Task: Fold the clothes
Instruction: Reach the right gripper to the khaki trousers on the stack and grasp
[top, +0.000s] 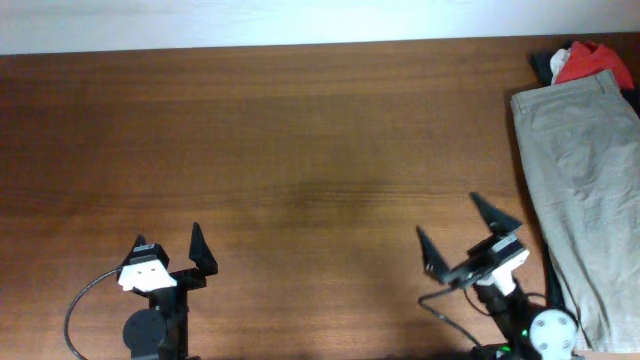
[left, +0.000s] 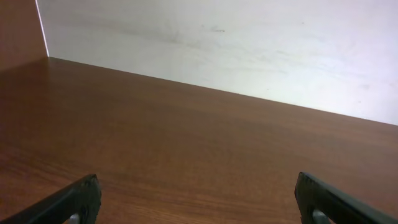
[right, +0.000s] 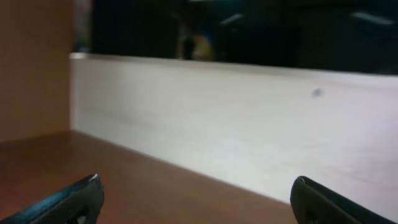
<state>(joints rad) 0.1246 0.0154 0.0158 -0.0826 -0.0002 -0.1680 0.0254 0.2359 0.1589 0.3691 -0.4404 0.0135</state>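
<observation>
You've got 2 arms, 1 pincer each. The left pincer (top: 167, 238) hovers near-left above the table (top: 300, 130), jaws spread wide and holding nothing. The right pincer (top: 448, 215) sits near-right, also spread wide and empty, angled toward the far left. In each wrist cam you only see 2 dark fingertips (left: 74, 200) at the bottom corners, far apart and cut off by the frame.

Clothes count:
- 1 pair of trousers (top: 580, 190), khaki-beige, lying flat along the table's right side w/ the waistband at the far end. The right pincer is near their left edge but not touching. The left pincer is well apart from them.
- 1 red cloth (top: 592, 60) and 1 black garment (top: 545, 66), bunched at the far-right corner just past the waistband. The red one lies over the black one.

Also 1 black cable (top: 78, 305) looping off the left arm.

Hidden or unclear:
- The trousers' right side is cut off by the frame edge, and their near end runs off the bottom.
- The lower left part of the trousers is behind the right arm's base, so you can't tell the full shape or leg count.
- Most of the black garment is covered or cropped.
- The left wrist cam gives you wood plus a pale wall (left: 217, 56).
- The right wrist cam is blurry. It shows a pale board (right: 217, 130) w/ a dark area above it, and the shapes there are unreadable.
</observation>
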